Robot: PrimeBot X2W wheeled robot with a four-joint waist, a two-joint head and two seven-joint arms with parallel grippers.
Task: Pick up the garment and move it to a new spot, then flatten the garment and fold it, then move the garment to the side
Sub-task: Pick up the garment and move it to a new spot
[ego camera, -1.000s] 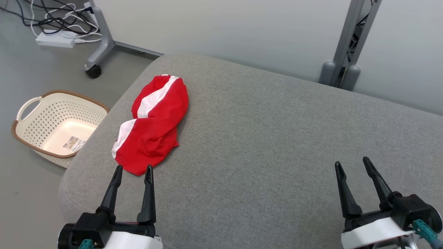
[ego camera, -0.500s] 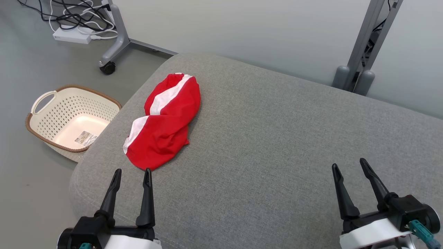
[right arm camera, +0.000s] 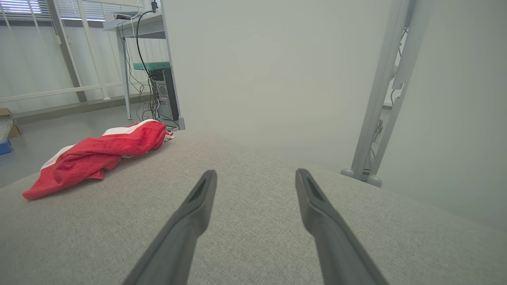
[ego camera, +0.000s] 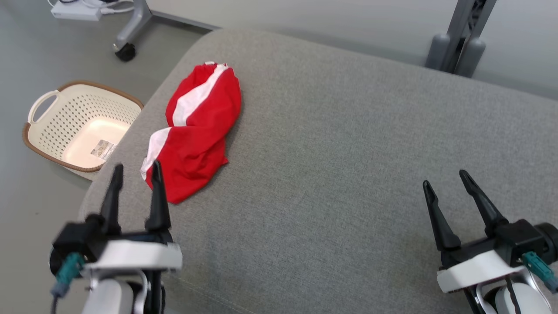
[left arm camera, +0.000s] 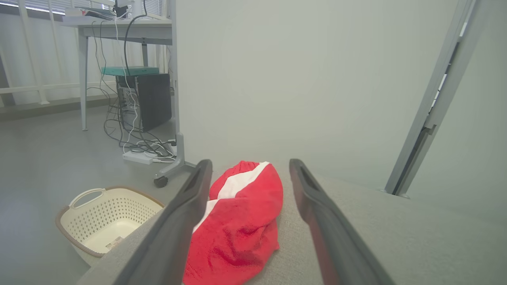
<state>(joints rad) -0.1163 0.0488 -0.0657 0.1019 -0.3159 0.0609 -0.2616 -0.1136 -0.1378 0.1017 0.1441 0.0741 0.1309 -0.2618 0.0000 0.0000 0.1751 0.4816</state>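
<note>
Grey padded surface carries the red-white garment, crumpled near its left edge. We see left gripper spread wide & empty, tips at garment's near end; right gripper wide, empty, well apart from it.

Two grippers are seen in the head view, the left gripper at about eight o'clock and the right gripper at about four o'clock. Each is made up of two long black fingers, tapered to pointed tips and seated in a black block housing. Behind each housing a white shell with rounded edges is fitted. A teal connector is plugged in at the outer side of each wrist. The left side is blurred, so the grey piece below its connector is probably a lead. In the wrist views a shallow recess is shown near each tip.
</note>
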